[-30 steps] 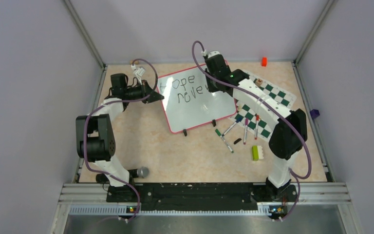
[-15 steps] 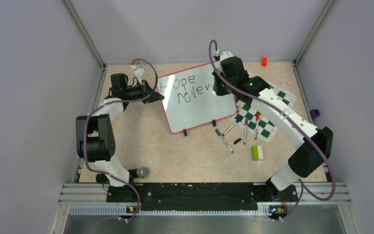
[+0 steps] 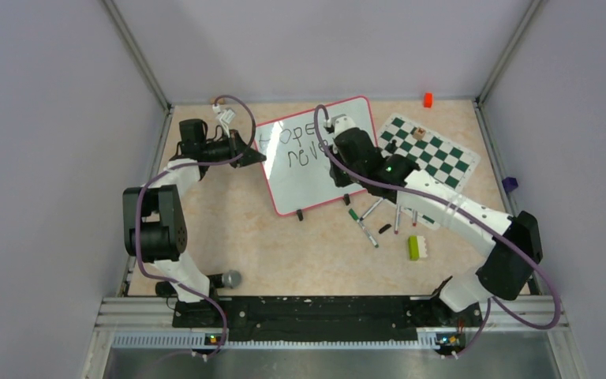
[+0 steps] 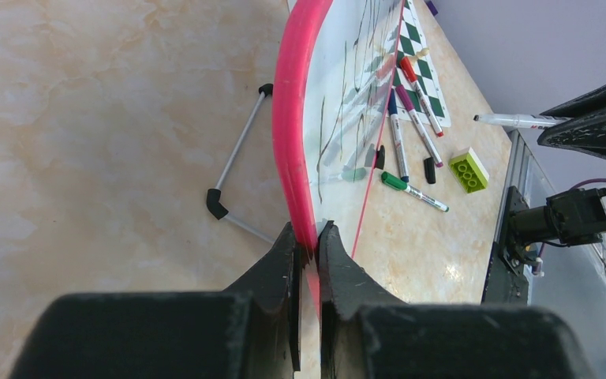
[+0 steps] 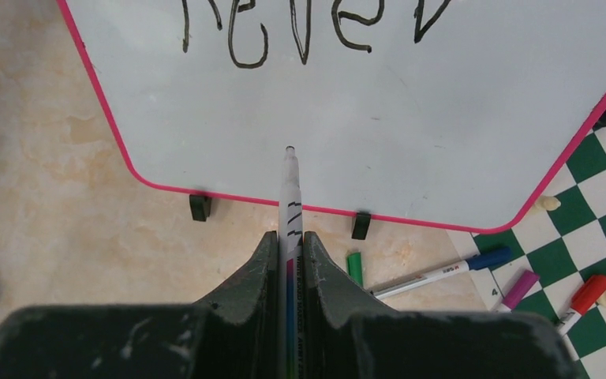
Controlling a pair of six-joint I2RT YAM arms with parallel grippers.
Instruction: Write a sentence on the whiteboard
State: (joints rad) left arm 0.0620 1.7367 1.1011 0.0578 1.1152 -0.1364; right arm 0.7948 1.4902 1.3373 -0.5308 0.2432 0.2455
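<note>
We found the right gripper [image 5: 288, 235], clamping a marker [image 5: 289, 185], had dropped below the sentence [image 5: 300, 31]; left gripper [image 4: 308, 237] pinched the whiteboard [image 4: 288, 118] rim. Heavy strokes risked slippage.

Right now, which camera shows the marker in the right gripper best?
The right wrist view: the marker runs straight out of the right gripper, tip over the whiteboard below the writing. The left wrist view catches it small and side-on at its right edge. In the top view the arm hides it.
</note>
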